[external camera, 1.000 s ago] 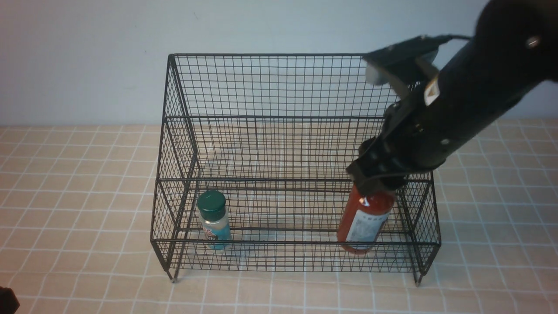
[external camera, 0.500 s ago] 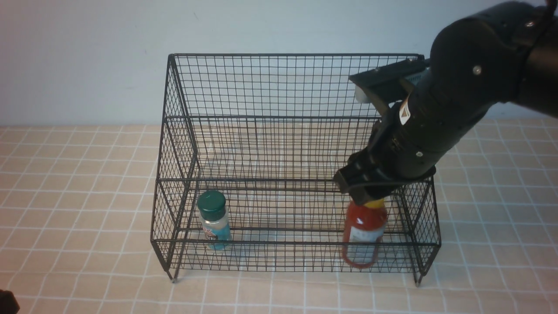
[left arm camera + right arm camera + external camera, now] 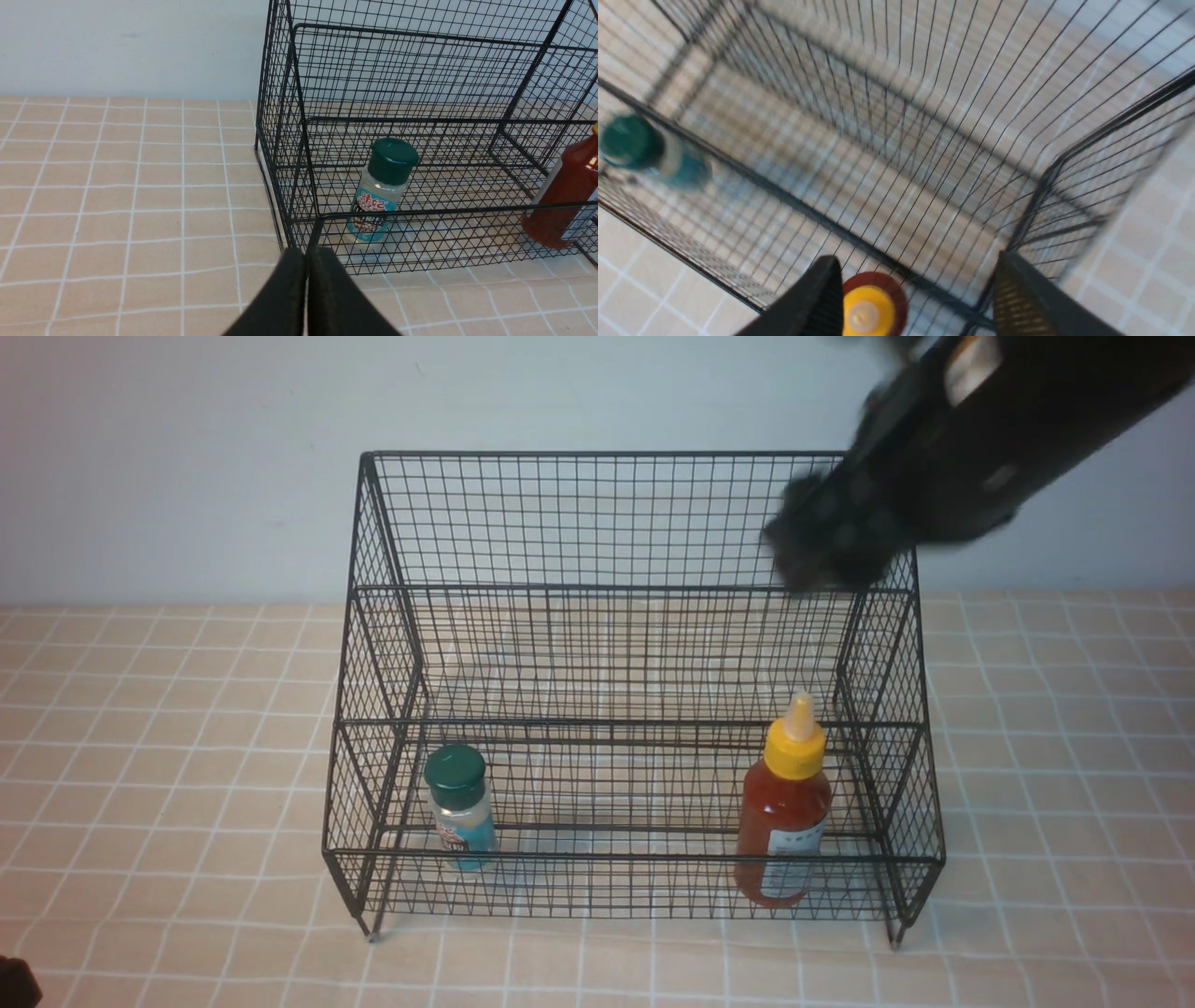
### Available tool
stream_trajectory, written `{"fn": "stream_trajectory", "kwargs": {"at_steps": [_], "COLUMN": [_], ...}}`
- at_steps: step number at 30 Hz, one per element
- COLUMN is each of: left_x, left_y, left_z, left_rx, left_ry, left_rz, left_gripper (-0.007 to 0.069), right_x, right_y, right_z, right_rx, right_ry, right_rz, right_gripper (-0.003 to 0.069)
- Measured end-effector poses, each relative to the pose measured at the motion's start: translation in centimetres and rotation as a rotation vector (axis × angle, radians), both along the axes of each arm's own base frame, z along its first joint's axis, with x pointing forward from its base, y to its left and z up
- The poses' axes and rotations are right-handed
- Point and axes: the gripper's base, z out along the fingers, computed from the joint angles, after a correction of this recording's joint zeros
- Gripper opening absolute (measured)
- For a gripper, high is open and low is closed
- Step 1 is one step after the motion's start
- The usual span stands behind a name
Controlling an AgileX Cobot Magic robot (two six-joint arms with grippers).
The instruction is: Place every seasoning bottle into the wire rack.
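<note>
The sauce squeeze bottle [image 3: 784, 812], red-brown w/ yellow nozzle cap, stands upright in the front right corner of the wire rack [image 3: 607, 454]'s btm tier, just beside the side mesh. The low front rail should stop it sliding out. The shaker [image 3: 459, 807], green cap & teal label, stands upright in the front left corner of the same tier, well apart from the sauce. Both are inside, so the task looks done. The right gripper [image 3: 917, 259] hangs above the nozzle w/ jaws wide apart and nothing between them, so the bottle stands on its own. The left gripper [image 3: 307, 261] sits high over the tabletop [image 3: 168, 728], out front of the rack's left corner, fingers pressed together & empty, prob. parked clear.
</note>
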Motion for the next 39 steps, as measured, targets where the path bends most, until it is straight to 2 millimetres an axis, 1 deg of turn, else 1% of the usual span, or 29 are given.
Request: {"fn": "stream_trajectory", "kwargs": {"at_steps": [2,3,5,6,7,9,11,12,13,14,15,16,17,19,20,22,23,24,25,26,27,28,30,32,39], "left_x": [0.0,0.0,0.0,0.0,0.0,0.0,0.0,0.0,0.0,0.0,0.0,0.0,0.0,0.1,0.1,0.1,0.1,0.1,0.1,0.1,0.1,0.1,0.1,0.1,0.1], "left_y": [0.0,0.0,0.0,0.0,0.0,0.0,0.0,0.0,0.0,0.0,0.0,0.0,0.0,-0.1,-0.1,-0.1,-0.1,-0.1,-0.1,-0.1,-0.1,-0.1,-0.1,-0.2,-0.2], "left_z": [0.0,0.0,0.0,0.0,0.0,0.0,0.0,0.0,0.0,0.0,0.0,0.0,0.0,0.0,0.0,0.0,0.0,0.0,0.0,0.0,0.0,0.0,0.0,0.0,0.0], "left_rx": [0.0,0.0,0.0,0.0,0.0,-0.001,-0.001,-0.001,-0.001,-0.002,-0.002,-0.002,-0.002,0.0,0.0,0.0,0.0,0.0,0.0,0.0,-0.001,-0.005,-0.014,-0.021,-0.023], "left_ry": [0.0,0.0,0.0,0.0,0.0,0.0,0.0,-0.001,-0.002,-0.003,-0.003,-0.004,-0.004,0.002,0.002,0.003,0.003,0.003,0.003,0.003,0.003,0.003,0.007,0.011,0.012], "left_rz": [0.0,0.0,0.0,0.0,0.0,0.0,0.0,0.0,0.0,-0.001,-0.001,-0.001,-0.001,-0.001,-0.001,-0.001,-0.001,-0.001,-0.001,-0.001,-0.001,-0.001,-0.003,-0.006,-0.007], "left_gripper": [-0.0007,-0.0007,-0.0007,-0.0007,-0.0007,-0.0007,-0.0007,-0.0007,-0.0007,-0.0007,-0.0007,-0.0007,-0.0007,-0.0007,-0.0007,-0.0007,-0.0007,-0.0007,-0.0007,-0.0007,-0.0007,-0.0007,-0.0007,-0.0007,-0.0007], "right_x": [-2.0,-3.9,-6.3,-8.0,-8.6,-11.6,-13.4,-15.5,-16.8,-17.4,-18.3,-20.0,-20.2,-23.5,-23.4,-25.3,-25.5,-25.9,-26.2,-26.2,-26.1,-25.9,-25.8,-26.0,-26.1], "right_y": [-1.7,-3.4,-5.3,-6.6,-7.0,-9.2,-10.4,-11.8,-12.6,-13.0,-13.5,-14.6,-14.7,-17.0,-16.9,-18.0,-18.1,-18.2,-18.2,-18.2,-17.8,-17.5,-17.1,-16.9,-16.8], "right_z": [2.5,4.6,6.3,7.0,7.2,7.3,6.4,5.6,4.8,4.0,3.4,2.2,2.2,-0.3,-0.9,-2.8,-4.0,-4.7,-5.8,-6.0,-6.9,-7.2,-7.5,-7.3,-7.2], "right_rx": [0.02,0.039,0.073,0.098,0.109,0.151,0.171,0.209,0.238,0.253,0.296,0.357,0.377,0.525,0.526,0.622,0.625,0.645,0.643,0.647,0.646,0.65,0.668,0.694,0.706], "right_ry": [-0.086,-0.16,-0.227,-0.26,-0.273,-0.303,-0.296,-0.307,-0.324,-0.332,-0.373,-0.444,-0.47,-0.687,-0.692,-0.877,-0.932,-0.996,-1.053,-1.078,-1.115,-1.131,-1.156,-1.183,-1.199], "right_rz": [-0.014,-0.044,-0.08,-0.106,-0.11,-0.143,-0.164,-0.18,-0.186,-0.187,-0.185,-0.179,-0.178,-0.164,-0.163,-0.125,-0.108,-0.085,-0.064,-0.049,-0.02,0.002,0.037,0.062,0.078], "right_gripper": [0.0364,0.0326,0.0272,0.0228,0.0213,0.0123,0.0066,0.002,0.0006,0.0,-0.0006,-0.001,-0.001,-0.0012,-0.0012,-0.0012,-0.0012,-0.0012,-0.0012,-0.0012,-0.0012,-0.0012,-0.0012,-0.0012,-0.0012]}}
